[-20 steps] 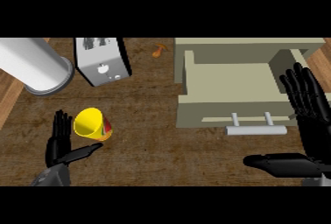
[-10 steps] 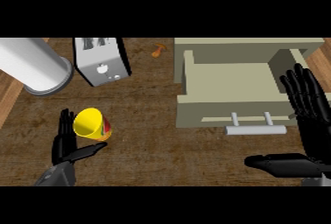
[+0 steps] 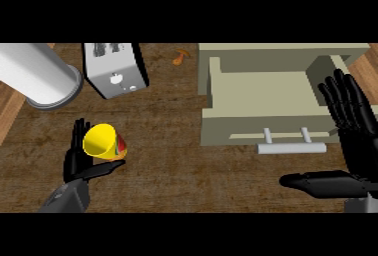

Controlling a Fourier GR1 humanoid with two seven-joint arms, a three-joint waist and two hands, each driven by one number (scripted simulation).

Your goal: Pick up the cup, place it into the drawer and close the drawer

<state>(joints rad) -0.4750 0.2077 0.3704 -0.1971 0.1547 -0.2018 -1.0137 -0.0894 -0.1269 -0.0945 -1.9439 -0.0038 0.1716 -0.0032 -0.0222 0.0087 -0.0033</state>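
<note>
At the near left of the wooden counter, the left hand stands with fingers straight and thumb spread toward the right; the yellow cup stands upright beside the fingers, just above the thumb, and no finger curls round it. At the near right, the right hand shows open, fingers straight and pointing far, thumb stretched left, holding nothing. Beyond it to the left, the drawer stands open, its handle on the near face. Farther left stand a toaster and a large grey cylinder. A small orange item lies at the far edge.
</note>
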